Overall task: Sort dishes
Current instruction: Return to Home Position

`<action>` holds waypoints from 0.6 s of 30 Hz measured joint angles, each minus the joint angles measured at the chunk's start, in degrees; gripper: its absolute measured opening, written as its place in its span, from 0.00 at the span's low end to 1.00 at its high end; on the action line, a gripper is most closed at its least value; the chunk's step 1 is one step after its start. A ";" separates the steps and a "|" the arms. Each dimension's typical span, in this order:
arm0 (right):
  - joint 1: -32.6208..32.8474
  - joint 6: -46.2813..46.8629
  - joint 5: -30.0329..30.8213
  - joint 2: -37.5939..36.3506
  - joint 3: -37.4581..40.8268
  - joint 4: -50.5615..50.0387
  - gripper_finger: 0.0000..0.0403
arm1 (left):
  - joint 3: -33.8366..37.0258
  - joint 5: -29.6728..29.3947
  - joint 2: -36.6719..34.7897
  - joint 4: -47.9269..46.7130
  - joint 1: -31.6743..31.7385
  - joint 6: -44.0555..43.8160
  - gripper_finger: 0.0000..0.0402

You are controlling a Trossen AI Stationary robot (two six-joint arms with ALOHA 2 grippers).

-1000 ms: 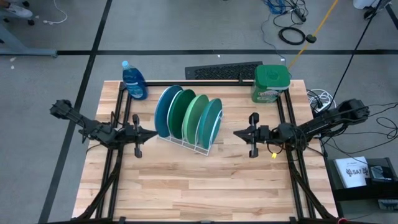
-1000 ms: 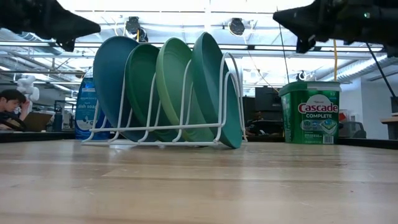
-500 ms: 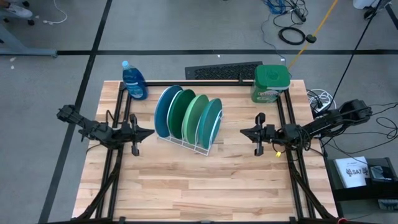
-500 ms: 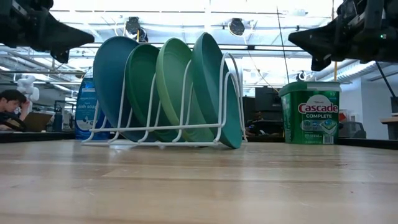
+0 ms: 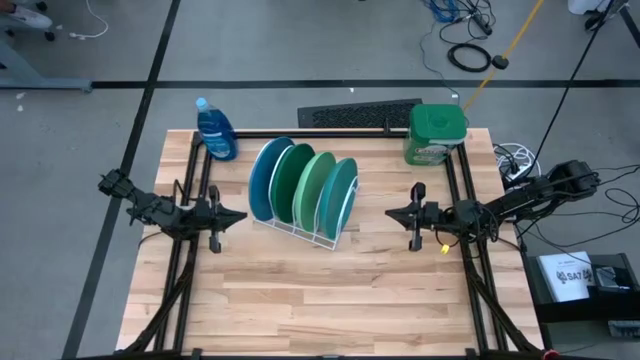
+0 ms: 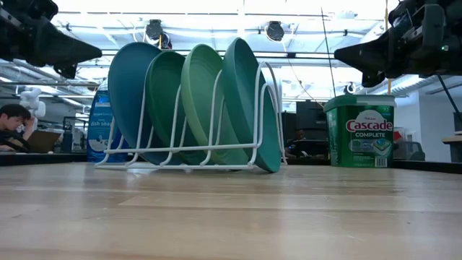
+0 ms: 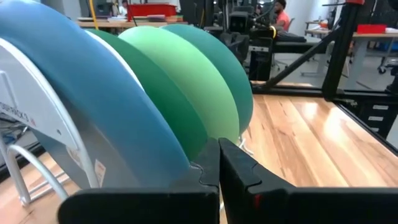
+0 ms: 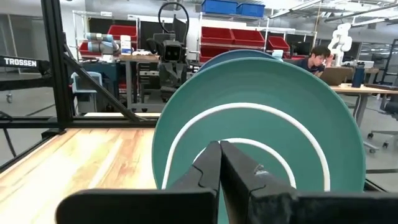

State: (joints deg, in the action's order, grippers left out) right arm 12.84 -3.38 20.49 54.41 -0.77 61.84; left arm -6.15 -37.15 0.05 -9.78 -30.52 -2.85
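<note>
Four plates stand on edge in the slots of a white wire rack [image 5: 300,228] at the table's middle: blue [image 5: 266,178], dark green [image 5: 290,183], light green [image 5: 315,188] and teal [image 5: 340,195]. My left gripper [image 5: 243,214] hovers level to the left of the rack, shut and holding nothing, its tips pointing at the blue plate [image 7: 93,106]. My right gripper [image 5: 388,212] hovers level to the right of the rack, also shut and holding nothing, facing the teal plate [image 8: 261,99]. Both grippers [image 6: 97,52] [image 6: 338,54] hang well above the tabletop.
A blue dish-soap bottle [image 5: 215,130] stands at the far left corner and a green-lidded tub [image 5: 437,135] at the far right. Black frame rails [image 5: 190,200] [image 5: 458,190] run along both sides. Bare wood lies toward the near edge [image 5: 320,300].
Both grippers have sunk a little and drawn back from the rack, the left toward the table's left edge, the right toward its right edge. Both have stayed shut. The plates and rack have not moved.
</note>
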 joint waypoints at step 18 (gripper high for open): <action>0.02 -0.62 0.39 -21.64 -0.01 -21.88 0.00 | 0.00 0.44 -0.02 -0.22 0.00 0.13 0.00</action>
State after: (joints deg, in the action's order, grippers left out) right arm 12.86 -4.00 20.88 32.77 -0.78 39.96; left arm -6.15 -36.71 0.03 -10.00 -30.52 -2.72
